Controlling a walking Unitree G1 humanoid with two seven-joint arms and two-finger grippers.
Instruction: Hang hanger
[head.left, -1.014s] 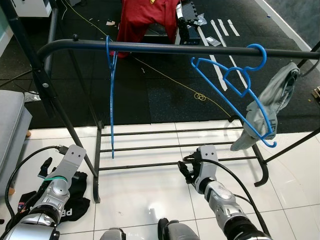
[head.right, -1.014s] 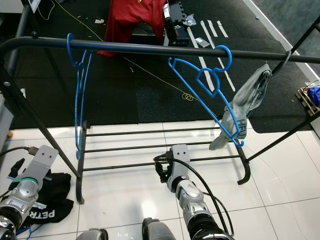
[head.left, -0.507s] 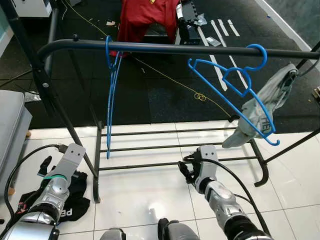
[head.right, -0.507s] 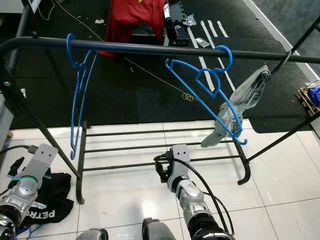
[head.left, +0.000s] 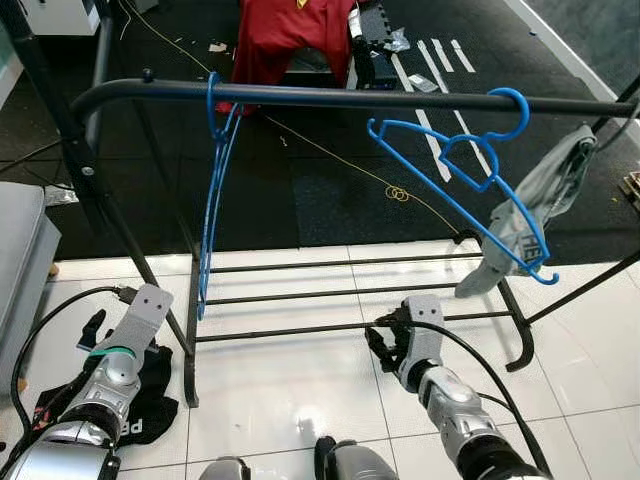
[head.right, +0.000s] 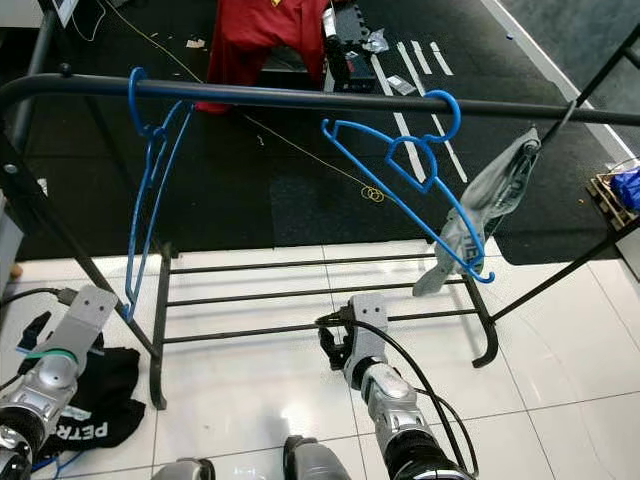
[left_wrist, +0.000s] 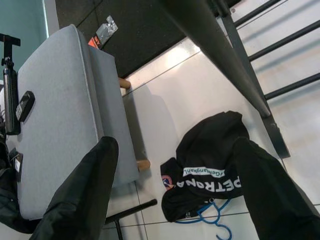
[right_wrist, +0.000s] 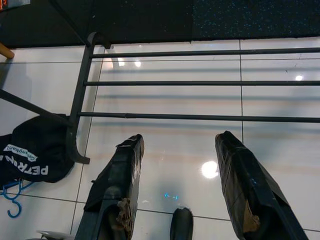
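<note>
Blue plastic hangers are hooked on the black rail (head.left: 330, 97): a narrow hanger (head.left: 214, 190) seen nearly edge-on toward the left end, and a wide hanger (head.left: 470, 190) tilted to the right of it. A grey cloth (head.left: 530, 225) is draped from the rail's right end, just beside the wide hanger's lower tip. Both grippers are held low over the white tiles (head.left: 290, 385), in front of the rack's bottom bars (head.left: 330, 295). The right gripper (right_wrist: 180, 195) is seen with its fingers (right_wrist: 120, 187) spread apart and nothing between them. The left gripper (left_wrist: 175, 185) is likewise parted and empty, above a black shirt (left_wrist: 210, 165) lying on the floor beside a grey seat (left_wrist: 60, 115); a third blue hanger (left_wrist: 212, 222) is seen poking from under the shirt. A red garment (head.left: 295, 35) is visible beyond the rail, on dark carpet (head.left: 330, 190).
</note>
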